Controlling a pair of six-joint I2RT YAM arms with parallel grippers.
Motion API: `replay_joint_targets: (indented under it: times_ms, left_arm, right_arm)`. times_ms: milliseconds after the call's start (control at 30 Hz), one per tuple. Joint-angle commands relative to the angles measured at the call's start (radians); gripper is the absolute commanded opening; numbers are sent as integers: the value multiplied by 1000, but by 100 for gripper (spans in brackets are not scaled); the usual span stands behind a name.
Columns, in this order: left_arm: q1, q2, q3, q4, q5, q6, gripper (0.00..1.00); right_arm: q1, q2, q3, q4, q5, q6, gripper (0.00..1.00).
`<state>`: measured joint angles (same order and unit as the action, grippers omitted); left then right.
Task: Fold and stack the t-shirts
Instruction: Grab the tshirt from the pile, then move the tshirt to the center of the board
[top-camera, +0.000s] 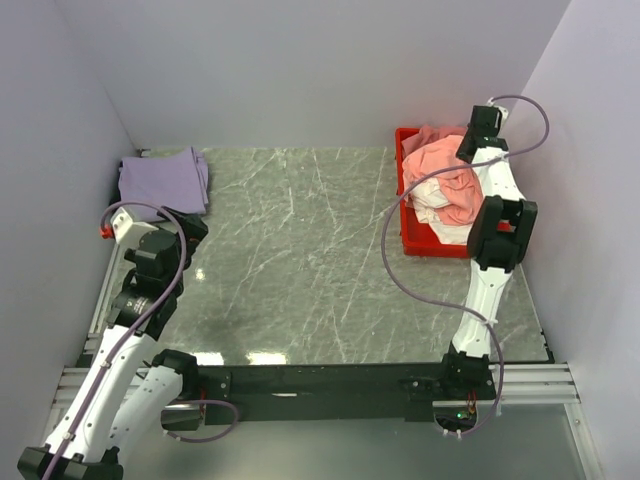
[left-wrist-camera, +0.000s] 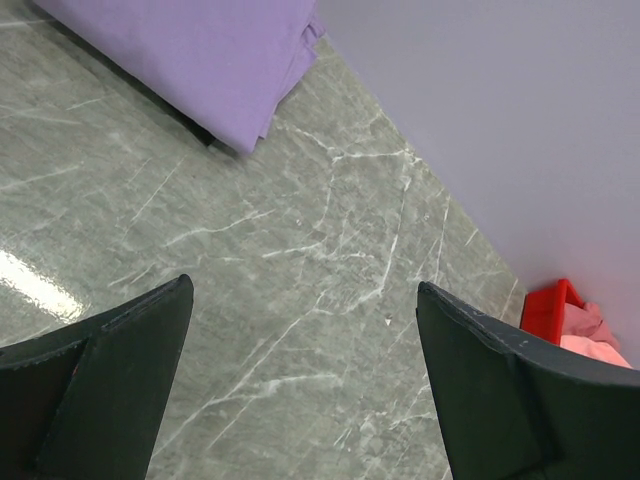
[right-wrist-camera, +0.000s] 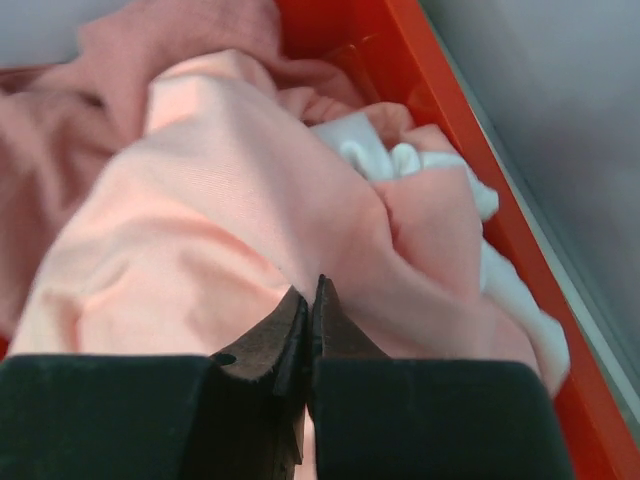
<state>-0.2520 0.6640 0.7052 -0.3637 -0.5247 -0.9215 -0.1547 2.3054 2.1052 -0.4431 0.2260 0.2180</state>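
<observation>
Salmon-pink tee (right-wrist-camera: 200, 230) sits pinched in the closed right gripper (right-wrist-camera: 311, 296) over the bin (right-wrist-camera: 405, 75); left gripper (left-wrist-camera: 302, 288) hangs open above the table (left-wrist-camera: 150, 200).

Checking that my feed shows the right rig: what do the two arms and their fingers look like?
The left arm and right arm have white shells with black joints. A lavender cable loops along each. The fingers are matte black wedges. A small red part sits on the left arm's white wrist.
</observation>
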Motion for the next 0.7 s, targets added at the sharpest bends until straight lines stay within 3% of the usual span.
replay_joint_targets:
  times_ms: [0, 233, 400, 667]
  left_arm:
    - [-1, -18, 7, 9, -17, 6, 100]
    - [0, -32, 14, -29, -12, -17, 99]
    - [-1, -41, 27, -69, 3, -43, 99]
    - [-1, -67, 40, -129, 38, -79, 99]
  right_arm:
    - [21, -263, -84, 89, -50, 6, 0]
    - [119, -540, -122, 132, 7, -46, 0]
    - [317, -694, -59, 146, 116, -190, 0]
    - [570, -820, 56, 127, 18, -209, 0]
